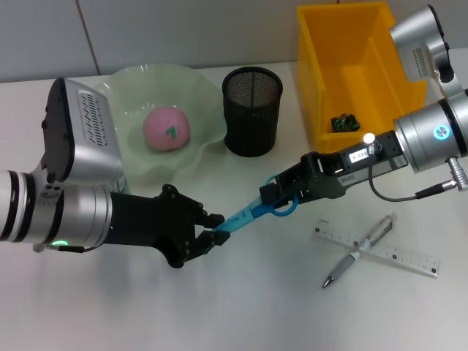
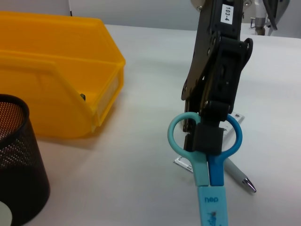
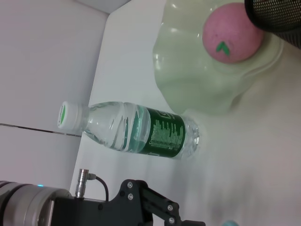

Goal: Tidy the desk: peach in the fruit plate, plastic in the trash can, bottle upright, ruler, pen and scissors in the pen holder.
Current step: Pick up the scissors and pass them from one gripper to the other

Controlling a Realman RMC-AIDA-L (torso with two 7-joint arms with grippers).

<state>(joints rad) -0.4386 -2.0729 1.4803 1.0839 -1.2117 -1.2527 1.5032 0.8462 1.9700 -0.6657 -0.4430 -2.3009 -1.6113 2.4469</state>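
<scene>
Blue scissors [image 1: 245,216] hang tilted above the table between both grippers. My right gripper [image 1: 281,199] is closing on their ring handles [image 2: 207,160], and my left gripper [image 1: 216,228] is closed on the sheathed blade tip. The pink peach [image 1: 167,128] lies in the pale green fruit plate [image 1: 139,164]. Behind the scissors stands the black mesh pen holder [image 1: 252,110]. The yellow trash can [image 1: 322,88] holds a dark scrap of plastic [image 1: 345,123]. A silver pen [image 1: 362,248] lies across the clear ruler [image 1: 398,256]. Beside the plate, the bottle [image 3: 141,132] stands on its base, hidden in the head view.
My left arm's bulky silver wrist [image 1: 73,183] covers the table's left side. The yellow bin sits at the back right, close to my right arm [image 1: 431,135]. Pen and ruler occupy the front right, below my right gripper.
</scene>
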